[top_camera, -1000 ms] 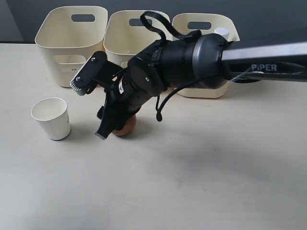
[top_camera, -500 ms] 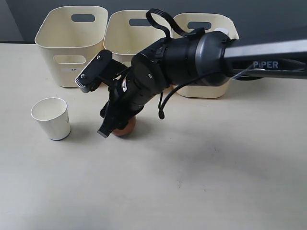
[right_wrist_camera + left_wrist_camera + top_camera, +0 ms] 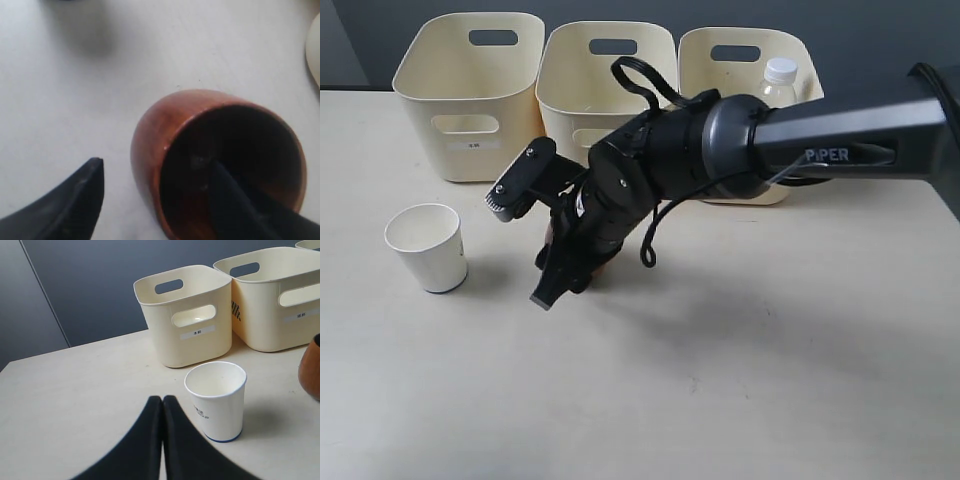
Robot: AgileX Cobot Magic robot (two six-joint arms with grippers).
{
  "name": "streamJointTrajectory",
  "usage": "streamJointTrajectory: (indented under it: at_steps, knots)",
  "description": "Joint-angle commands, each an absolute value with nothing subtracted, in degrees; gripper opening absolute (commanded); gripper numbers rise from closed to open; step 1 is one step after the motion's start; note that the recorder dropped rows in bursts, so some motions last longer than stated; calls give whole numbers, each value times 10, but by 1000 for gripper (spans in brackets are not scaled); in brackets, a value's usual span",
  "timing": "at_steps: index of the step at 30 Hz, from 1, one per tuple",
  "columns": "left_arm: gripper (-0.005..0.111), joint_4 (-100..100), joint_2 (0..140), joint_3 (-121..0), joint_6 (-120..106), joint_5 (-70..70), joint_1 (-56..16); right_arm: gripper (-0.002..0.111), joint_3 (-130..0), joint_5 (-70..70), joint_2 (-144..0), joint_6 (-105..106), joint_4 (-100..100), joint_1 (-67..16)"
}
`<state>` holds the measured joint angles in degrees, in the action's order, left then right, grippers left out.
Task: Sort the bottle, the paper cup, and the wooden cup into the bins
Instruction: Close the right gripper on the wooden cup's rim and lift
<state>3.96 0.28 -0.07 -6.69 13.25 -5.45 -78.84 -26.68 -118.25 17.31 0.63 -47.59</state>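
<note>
The wooden cup [image 3: 165,130] stands upright on the table, almost hidden under my right gripper [image 3: 565,275] in the exterior view. My right gripper [image 3: 157,165] is open and straddles the cup's wall: one finger [image 3: 235,200] is inside the cup, the other [image 3: 75,200] outside with a gap to the wall. The paper cup [image 3: 425,247] stands upright at the left. My left gripper [image 3: 162,399] is shut and empty, well away from the paper cup [image 3: 217,400]. The bottle [image 3: 781,78] stands in the right bin [image 3: 715,70].
Three cream bins line the back edge: left bin [image 3: 470,90], middle bin [image 3: 610,80] and the right one. The left wrist view shows the left bin [image 3: 185,315], the middle bin [image 3: 275,295] and the wooden cup's side [image 3: 311,370] at its edge.
My right gripper has dropped lower over the wooden cup, its outer finger now near the table. The arm has swung, uncovering the bottle's cap. The paper cup has not moved.
</note>
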Motion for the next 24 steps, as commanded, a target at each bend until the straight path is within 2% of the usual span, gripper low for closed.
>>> streamJointTrajectory:
  at_steps: [1, 3, 5, 7, 8, 24]
  knots:
    - [0, 40, 0, 0, -66, 129, -59, 52, -792, -265, -1185, 175, 5, -474]
    - [0, 40, 0, 0, -66, 129, -59, 41, -792, -265, -1185, 175, 5, -474]
    - [0, 40, 0, 0, -66, 129, -59, 25, -792, -265, -1185, 176, 5, -474]
    - [0, 40, 0, 0, -66, 129, -59, 5, -792, -265, -1185, 184, 5, -474]
    - [0, 40, 0, 0, -66, 129, -59, 0, -792, -265, -1185, 186, 5, -474]
    - [0, 40, 0, 0, -66, 129, -59, 0, -792, -252, -1183, 197, 0, -474]
